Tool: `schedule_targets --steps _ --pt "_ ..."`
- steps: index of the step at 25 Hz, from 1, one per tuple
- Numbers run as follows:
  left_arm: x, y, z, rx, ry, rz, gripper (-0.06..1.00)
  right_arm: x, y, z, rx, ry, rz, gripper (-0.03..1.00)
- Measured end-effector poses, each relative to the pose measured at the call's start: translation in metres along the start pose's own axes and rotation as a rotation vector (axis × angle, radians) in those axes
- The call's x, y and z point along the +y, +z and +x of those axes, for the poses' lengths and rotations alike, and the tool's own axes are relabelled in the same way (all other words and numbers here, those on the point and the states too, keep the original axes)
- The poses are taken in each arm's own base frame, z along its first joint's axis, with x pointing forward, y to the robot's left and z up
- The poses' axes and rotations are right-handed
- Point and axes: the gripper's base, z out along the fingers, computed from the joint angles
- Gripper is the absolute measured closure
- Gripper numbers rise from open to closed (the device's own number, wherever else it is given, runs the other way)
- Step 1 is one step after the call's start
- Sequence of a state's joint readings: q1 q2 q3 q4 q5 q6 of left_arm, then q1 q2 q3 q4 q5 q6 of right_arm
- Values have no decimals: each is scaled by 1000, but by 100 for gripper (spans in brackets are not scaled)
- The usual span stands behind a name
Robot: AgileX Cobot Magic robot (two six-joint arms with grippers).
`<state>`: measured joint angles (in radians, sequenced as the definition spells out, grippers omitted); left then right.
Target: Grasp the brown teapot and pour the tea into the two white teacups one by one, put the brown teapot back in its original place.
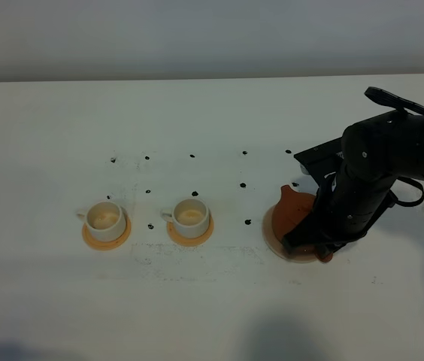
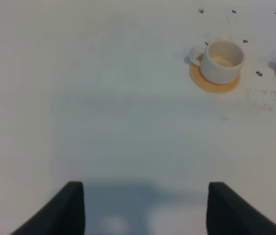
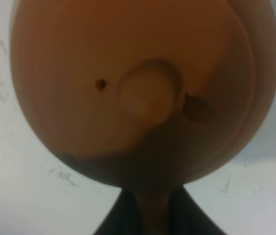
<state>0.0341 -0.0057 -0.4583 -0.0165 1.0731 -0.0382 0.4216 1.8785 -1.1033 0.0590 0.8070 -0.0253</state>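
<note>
The brown teapot [image 1: 291,212] sits on the right side of the white bench [image 1: 212,316]. It rests on a pale coaster [image 1: 281,253], and the edge of the coaster peeks out from under it. The right arm [image 1: 377,173] reaches down over the pot and hides much of it. The right tool [image 3: 151,215] is closed on the pot's handle [image 3: 152,203], with a dark finger [image 3: 118,221] on each side. The round lid knob [image 3: 145,95] shows close up in the right wrist view.

Two white cups stand to the left, well apart from the pot. The far cup [image 1: 107,218] and the near cup [image 1: 191,214] each sit on an orange saucer [image 1: 107,242]. Small black dots [image 1: 193,156] mark the bench behind them.

The left tool [image 2: 145,210] is open with nothing between its fingers. It hangs over bare bench.
</note>
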Motion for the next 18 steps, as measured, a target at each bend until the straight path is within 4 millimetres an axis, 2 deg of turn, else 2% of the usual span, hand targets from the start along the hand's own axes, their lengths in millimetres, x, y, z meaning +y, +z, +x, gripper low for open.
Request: schedule_targets --steps 7,18 --pt "0 0 0 0 0 0 41 0 0 0 1 -11 1 84" --pt "0 0 0 0 0 0 41 -1 -17 0 -48 -38 17 84"
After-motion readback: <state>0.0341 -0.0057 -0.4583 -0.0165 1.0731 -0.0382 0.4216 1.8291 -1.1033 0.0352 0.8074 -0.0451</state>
